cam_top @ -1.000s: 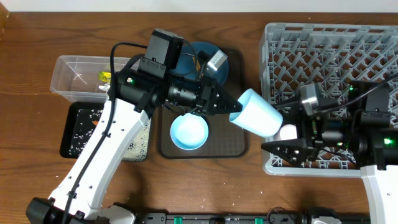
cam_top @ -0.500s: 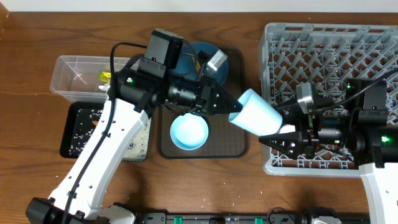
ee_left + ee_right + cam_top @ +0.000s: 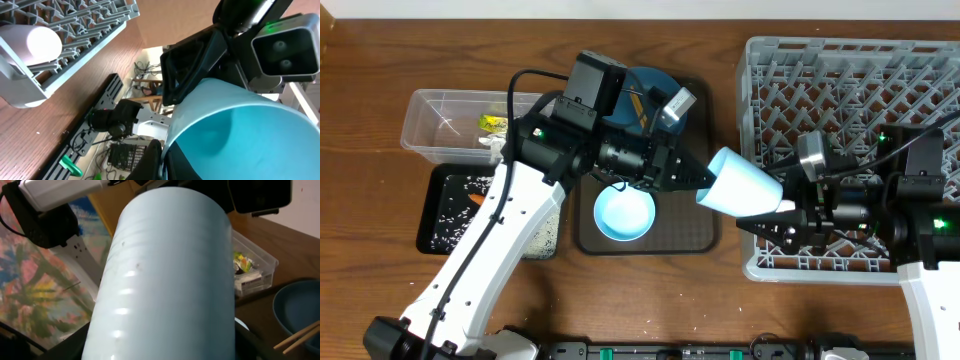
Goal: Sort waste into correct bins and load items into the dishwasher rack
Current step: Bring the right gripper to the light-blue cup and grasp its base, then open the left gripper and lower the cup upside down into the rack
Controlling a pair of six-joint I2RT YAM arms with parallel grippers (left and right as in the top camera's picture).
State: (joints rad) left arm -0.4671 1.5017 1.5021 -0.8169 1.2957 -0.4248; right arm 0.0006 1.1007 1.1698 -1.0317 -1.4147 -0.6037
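Left gripper (image 3: pixel 692 178): clenched on the rim of the light blue cup (image 3: pixel 745 187), holding it clear of the table; the left wrist view looks straight into the cup's mouth.
Cup's long axis: nearly level, mouth at the left gripper, closed base pointing away from it toward the right arm.
Right gripper (image 3: pixel 767 226): at the cup's base end, jaws spread. In the right wrist view the cup's wall fills the space between the fingers (image 3: pixel 250 341); I cannot tell whether they touch it.
Deciding relation: the cup lies lengthwise between the two tools, so this looks like a handover. The right arm is nearer the base and the rack, and its jaws need to grip the wall before the left lets go.
Just beyond the base: the dishwasher rack (image 3: pixel 840 80), whose near corner sits under the right gripper, with a pinkish-white cup (image 3: pixel 37 42) standing upside down there.
Below the left gripper: the bowl (image 3: pixel 623 213) on the brown tray (image 3: pixel 705 238).
Behind the left gripper: the dark blue plate (image 3: pixel 642 85) with the chopsticks (image 3: pixel 300 336) across it.
Farthest, back past the left arm: the clear tub (image 3: pixel 440 125) and the black tray (image 3: pixel 445 205).
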